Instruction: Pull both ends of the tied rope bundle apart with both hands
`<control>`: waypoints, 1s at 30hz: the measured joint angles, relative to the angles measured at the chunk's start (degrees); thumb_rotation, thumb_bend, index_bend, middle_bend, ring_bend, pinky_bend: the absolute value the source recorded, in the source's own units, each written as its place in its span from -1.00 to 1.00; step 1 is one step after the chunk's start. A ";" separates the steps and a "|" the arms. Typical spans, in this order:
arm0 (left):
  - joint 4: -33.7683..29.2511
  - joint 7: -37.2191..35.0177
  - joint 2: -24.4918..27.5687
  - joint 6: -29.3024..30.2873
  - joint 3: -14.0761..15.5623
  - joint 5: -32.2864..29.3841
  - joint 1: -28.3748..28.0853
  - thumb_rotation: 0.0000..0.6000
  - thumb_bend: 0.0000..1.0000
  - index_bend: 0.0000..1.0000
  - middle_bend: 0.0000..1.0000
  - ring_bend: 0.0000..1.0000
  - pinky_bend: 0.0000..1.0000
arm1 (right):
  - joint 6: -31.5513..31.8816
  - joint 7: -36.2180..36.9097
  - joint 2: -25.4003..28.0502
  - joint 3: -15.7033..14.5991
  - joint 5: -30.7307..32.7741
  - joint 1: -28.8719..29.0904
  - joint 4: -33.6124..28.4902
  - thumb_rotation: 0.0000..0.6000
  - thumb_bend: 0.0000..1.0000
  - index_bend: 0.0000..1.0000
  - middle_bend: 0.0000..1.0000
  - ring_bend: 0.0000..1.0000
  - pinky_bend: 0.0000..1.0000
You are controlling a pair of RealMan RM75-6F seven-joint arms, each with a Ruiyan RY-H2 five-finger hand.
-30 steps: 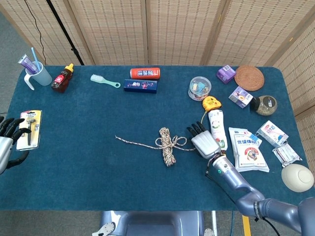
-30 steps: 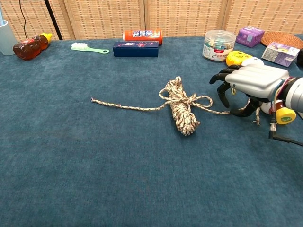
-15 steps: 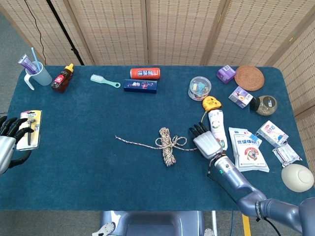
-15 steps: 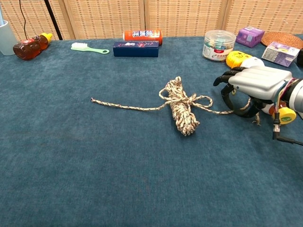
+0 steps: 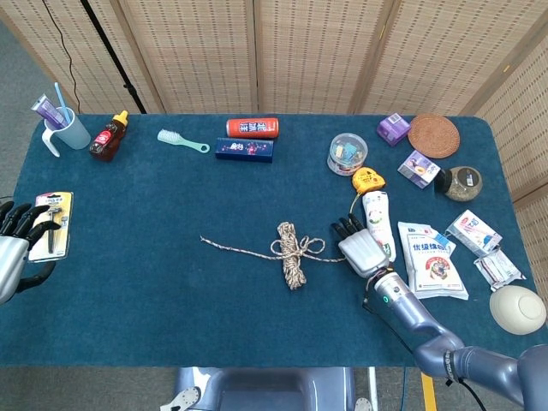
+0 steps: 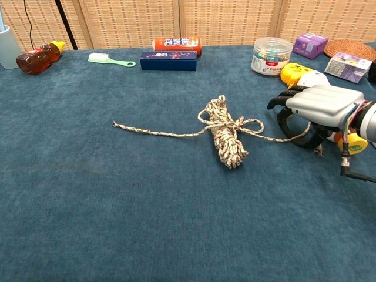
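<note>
Here, the right hand (image 6: 320,108) is closing on one rope end.
The rope bundle (image 6: 226,136) is lying mid-table on the blue cloth (image 5: 171,282), its left tail (image 6: 154,131) trailing loose toward the left; its right tail (image 6: 270,138) is running under the right hand's curled dark fingers (image 6: 284,120), which are hooking around it. The left hand (image 5: 15,248) is waiting at the table's far left edge, fingers spread, holding nothing, beside a packaged razor (image 5: 51,224).
</note>
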 measured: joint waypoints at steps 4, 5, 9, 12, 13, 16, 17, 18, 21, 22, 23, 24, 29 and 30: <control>-0.12 0.12 0.03 -0.01 -0.01 0.04 -0.05 1.00 -0.47 -0.43 -0.69 -0.84 -1.00 | -0.01 0.22 -0.15 -0.17 -0.15 -0.03 0.38 1.00 -0.12 0.06 -0.76 -0.86 -1.00; -0.14 0.13 0.03 -0.03 -0.02 0.01 -0.07 1.00 -0.46 -0.43 -0.69 -0.84 -1.00 | -0.01 0.30 -0.17 -0.23 -0.23 -0.03 0.43 1.00 -0.12 0.07 -0.76 -0.86 -1.00; -0.15 0.15 -0.01 -0.10 -0.04 0.03 -0.16 1.00 -0.46 -0.43 -0.69 -0.84 -1.00 | -0.18 0.48 -0.35 -0.37 -0.38 0.05 0.76 1.00 -0.13 0.09 -0.76 -0.85 -1.00; -0.09 0.07 -0.03 -0.14 -0.01 0.06 -0.16 1.00 -0.46 -0.43 -0.69 -0.85 -1.00 | -0.46 0.60 -0.62 -0.37 -0.35 0.19 1.17 1.00 -0.13 0.11 -0.74 -0.84 -1.00; -0.03 0.01 -0.05 -0.11 0.00 0.03 -0.14 1.00 -0.46 -0.43 -0.69 -0.85 -1.00 | -0.52 0.60 -0.71 -0.38 -0.35 0.23 1.29 1.00 -0.12 0.12 -0.74 -0.84 -1.00; 0.15 -0.11 -0.07 -0.10 0.00 -0.09 -0.10 1.00 -0.47 -0.43 -0.69 -0.85 -1.00 | -0.68 0.64 -1.00 -0.38 -0.30 0.33 1.65 1.00 -0.11 0.15 -0.71 -0.83 -1.00; 0.22 -0.15 -0.07 -0.12 0.00 -0.12 -0.10 1.00 -0.47 -0.43 -0.69 -0.85 -1.00 | -0.72 0.64 -1.13 -0.37 -0.28 0.36 1.80 1.00 -0.10 0.15 -0.71 -0.82 -1.00; 0.25 -0.19 -0.06 -0.13 0.00 -0.13 -0.10 1.00 -0.47 -0.43 -0.69 -0.85 -1.00 | -0.77 0.65 -1.21 -0.37 -0.26 0.38 1.91 1.00 -0.08 0.16 -0.70 -0.82 -1.00; 0.39 -0.42 -0.03 -0.05 0.00 -0.06 -0.07 1.00 -0.46 -0.44 -0.70 -0.85 -1.00 | -0.88 0.65 -1.48 -0.35 -0.17 0.44 2.25 1.00 -0.04 0.17 -0.69 -0.81 -1.00; 0.46 -0.52 -0.02 0.01 0.00 -0.01 -0.04 1.00 -0.47 -0.44 -0.70 -0.85 -1.00 | -0.89 0.65 -1.52 -0.34 -0.15 0.45 2.30 1.00 -0.03 0.18 -0.68 -0.81 -1.00; 0.50 -0.58 -0.02 0.03 0.01 0.02 -0.02 1.00 -0.46 -0.44 -0.70 -0.85 -1.00 | -0.87 0.64 -1.55 -0.33 -0.13 0.45 2.33 1.00 -0.02 0.19 -0.67 -0.81 -1.00; 0.55 -0.65 -0.02 0.04 0.03 0.06 -0.01 1.00 -0.46 -0.44 -0.70 -0.85 -1.00 | -0.85 0.66 -1.56 -0.31 -0.12 0.45 2.30 1.00 -0.01 0.19 -0.67 -0.80 -1.00; 0.70 -0.90 -0.03 0.09 0.10 0.18 0.05 1.00 -0.46 -0.45 -0.70 -0.86 -1.00 | -0.72 0.71 -1.52 -0.23 -0.07 0.42 2.13 1.00 0.03 0.22 -0.64 -0.77 -1.00; 0.73 -0.95 -0.02 0.12 0.10 0.20 0.07 1.00 -0.46 -0.45 -0.70 -0.86 -1.00 | -0.66 0.74 -1.53 -0.19 -0.04 0.41 2.10 1.00 0.04 0.23 -0.63 -0.77 -1.00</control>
